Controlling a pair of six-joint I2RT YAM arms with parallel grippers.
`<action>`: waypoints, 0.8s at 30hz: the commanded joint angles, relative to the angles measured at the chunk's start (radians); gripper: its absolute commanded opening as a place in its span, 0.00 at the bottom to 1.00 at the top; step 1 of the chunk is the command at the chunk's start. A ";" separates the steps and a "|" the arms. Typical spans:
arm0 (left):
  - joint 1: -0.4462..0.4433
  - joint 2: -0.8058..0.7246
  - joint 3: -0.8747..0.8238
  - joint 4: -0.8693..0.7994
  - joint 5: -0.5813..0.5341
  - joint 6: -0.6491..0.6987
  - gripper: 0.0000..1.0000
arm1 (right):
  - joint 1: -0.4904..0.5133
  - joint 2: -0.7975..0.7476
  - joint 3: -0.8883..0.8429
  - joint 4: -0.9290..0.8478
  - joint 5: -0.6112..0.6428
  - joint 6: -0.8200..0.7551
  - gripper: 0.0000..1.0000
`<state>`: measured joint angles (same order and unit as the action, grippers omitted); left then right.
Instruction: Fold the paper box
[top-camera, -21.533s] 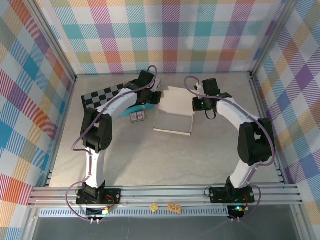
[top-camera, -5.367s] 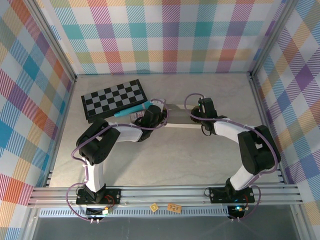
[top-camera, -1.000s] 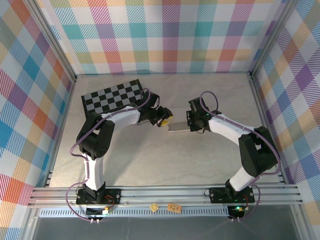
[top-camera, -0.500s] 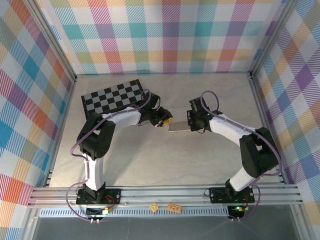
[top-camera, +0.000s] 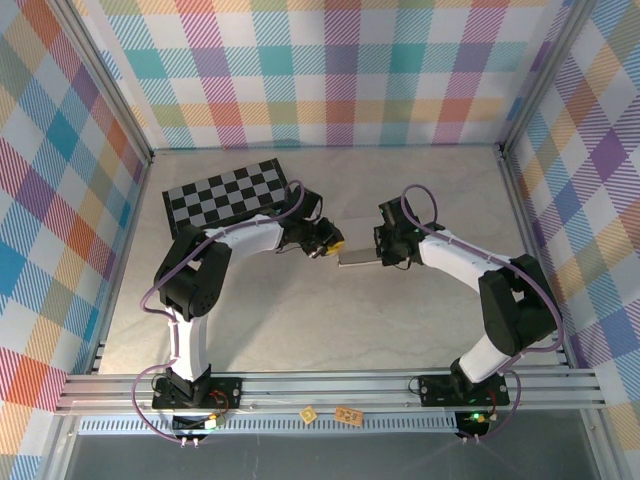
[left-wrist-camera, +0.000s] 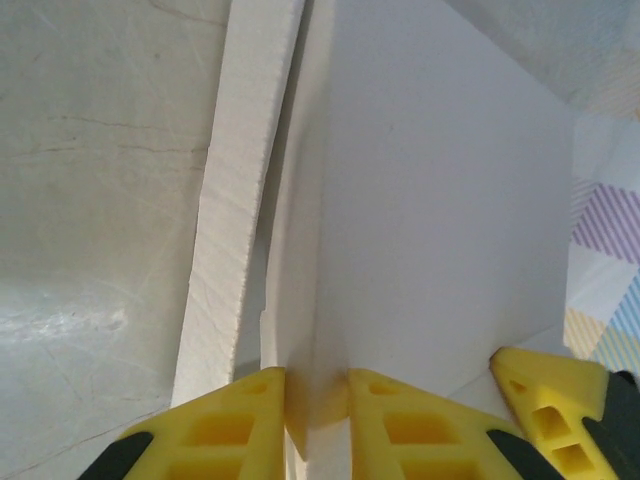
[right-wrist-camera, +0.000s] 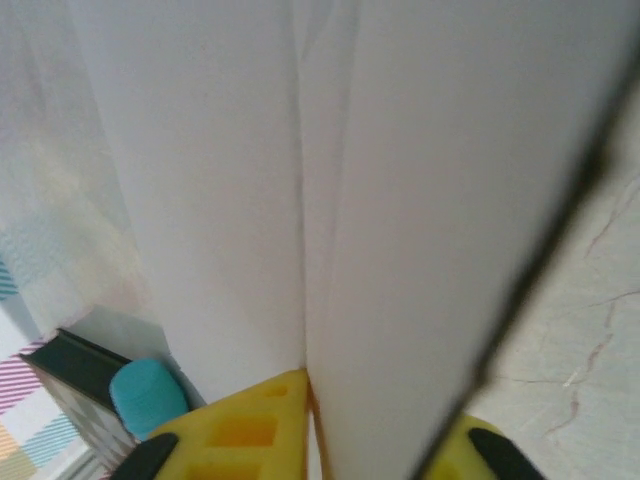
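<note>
Left gripper (top-camera: 333, 247) and right gripper (top-camera: 381, 255) flank the paper box (top-camera: 357, 261) overhead; wrist views show each clamping its card.

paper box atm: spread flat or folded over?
Folded over. From above, the paper box is a broad panel held between the left hand and right hand; the left wrist view shows its layers doubled and pinched.

paper box (top-camera: 358, 259): near the middle of the table (top-camera: 300, 330), lying along the 9-to-3 line between the two grippers.
left gripper (top-camera: 330, 246): at the box's 9 o'clock end, a card edge between its fingers (left-wrist-camera: 245, 410).
right gripper (top-camera: 384, 248): at the box's 3 o'clock end, card between its fingers (right-wrist-camera: 245, 425).
checkerboard (top-camera: 225, 196): on the table at 10 o'clock from the box, apart from it.
</note>
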<state>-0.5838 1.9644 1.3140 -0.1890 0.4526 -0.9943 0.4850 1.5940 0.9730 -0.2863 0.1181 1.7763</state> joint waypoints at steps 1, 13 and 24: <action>-0.018 -0.010 0.037 -0.077 0.016 0.062 0.18 | 0.012 0.005 -0.006 -0.105 -0.034 -0.034 0.24; -0.017 0.008 0.080 -0.184 -0.022 0.137 0.17 | -0.055 -0.146 0.225 -0.486 -0.066 -0.488 0.73; -0.019 0.017 0.069 -0.196 -0.058 0.165 0.17 | -0.415 0.002 0.355 -0.559 -0.432 -1.193 0.70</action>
<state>-0.5938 1.9671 1.3773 -0.3416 0.4221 -0.8501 0.1261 1.4651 1.3087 -0.7586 -0.1379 0.8474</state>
